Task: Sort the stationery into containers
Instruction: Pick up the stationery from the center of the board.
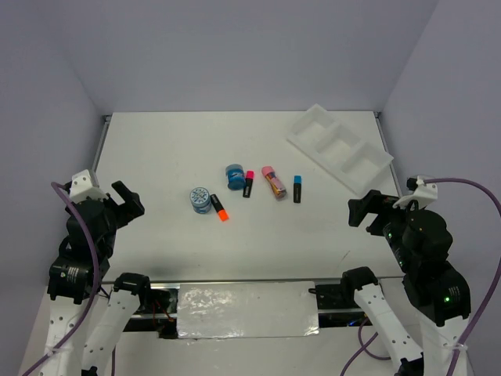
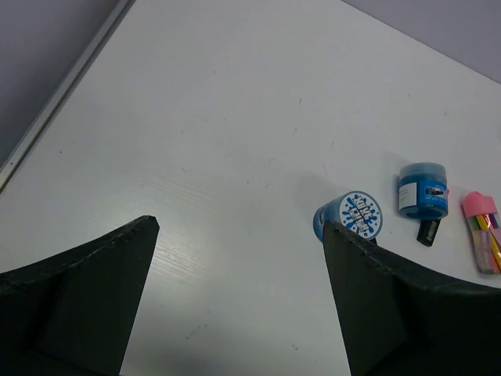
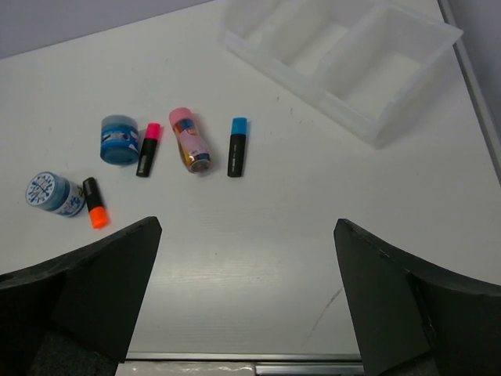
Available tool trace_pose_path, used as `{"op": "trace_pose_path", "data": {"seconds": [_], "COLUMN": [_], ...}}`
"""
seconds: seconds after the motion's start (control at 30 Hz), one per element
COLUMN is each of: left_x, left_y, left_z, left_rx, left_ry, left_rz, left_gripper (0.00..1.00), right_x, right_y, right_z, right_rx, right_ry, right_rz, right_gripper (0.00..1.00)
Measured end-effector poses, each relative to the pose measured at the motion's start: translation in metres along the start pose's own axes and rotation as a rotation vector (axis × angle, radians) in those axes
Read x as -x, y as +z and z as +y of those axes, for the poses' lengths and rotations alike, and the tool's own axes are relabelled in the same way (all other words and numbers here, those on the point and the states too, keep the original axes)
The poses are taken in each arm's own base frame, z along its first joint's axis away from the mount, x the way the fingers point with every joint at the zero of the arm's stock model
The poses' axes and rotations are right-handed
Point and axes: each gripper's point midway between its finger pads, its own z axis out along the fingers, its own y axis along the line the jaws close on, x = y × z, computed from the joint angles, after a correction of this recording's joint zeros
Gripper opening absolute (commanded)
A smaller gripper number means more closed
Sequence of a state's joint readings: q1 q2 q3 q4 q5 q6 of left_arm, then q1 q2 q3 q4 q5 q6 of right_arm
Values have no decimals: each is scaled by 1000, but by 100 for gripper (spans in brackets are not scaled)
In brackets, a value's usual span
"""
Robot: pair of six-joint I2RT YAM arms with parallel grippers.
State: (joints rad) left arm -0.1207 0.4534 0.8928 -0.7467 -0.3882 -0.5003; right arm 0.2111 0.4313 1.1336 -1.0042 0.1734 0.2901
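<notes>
**Q:** From above, how far along is the sorting?

**Me:** Right at the start, I'd judge. My left pincer (image 1: 124, 202) and right pincer (image 1: 366, 210) both hang wide open and empty over the near tabletop (image 1: 156, 149). The tray (image 1: 342, 149) sits far right with all three compartments bare. Mid-tabletop lie the nearer roll (image 1: 200, 200), the orange-capped marker (image 1: 219, 207), the other roll (image 1: 234, 176), the pink-capped marker (image 1: 248, 184), the tube (image 1: 273, 182) and the blue-capped marker (image 1: 297, 189).

**Q:** And your left wrist?

**Me:** The jaws are spread with nothing between them. The nearer roll lies ahead, to the right.

**Q:** And the right wrist?

**Me:** Spread and empty too. The blue-capped marker lies closest to the tray, so I'd reach out, set my jaws across its barrel and close.
</notes>
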Motion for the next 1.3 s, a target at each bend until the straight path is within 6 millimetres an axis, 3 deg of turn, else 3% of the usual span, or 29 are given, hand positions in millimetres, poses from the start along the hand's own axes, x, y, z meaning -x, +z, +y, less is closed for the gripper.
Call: {"op": "trace_pose_path", "data": {"seconds": [0.5,0.6,0.7,0.77,0.83,0.9,0.93,1.1,1.3], "left_x": [-5,6,19,16,-2,-36,-53,-132,-165], "left_y": [15,24,46,65,80,94,102,125,133], "left_z": [-10,-30,-67,-115,-181,-227,-241,-254,-273], "left_rx": [1,-36,-84,-125,-197,-219,-211,-121,-95], "left_ry": [22,-1,-24,30,101,159,177,261,271], "left_rz": [77,114,159,219,278,348,380,513,544], "left_gripper": [99,99,99,99,99,99,99,99,99], "right_x": [4,3,2,1,0,-2,-2,-7,-18], "right_y": [-8,-9,-9,-9,-8,-7,-6,-4,-1], "right_z": [-1,2,6,8,11,13,14,24,33], "right_rx": [4,18,40,53,66,78,82,132,187], "right_ry": [3,4,5,7,7,6,5,4,2], "right_rz": [-19,-16,-9,-4,5,18,22,55,94], "right_gripper": [100,100,100,100,100,100,100,100,100]}}
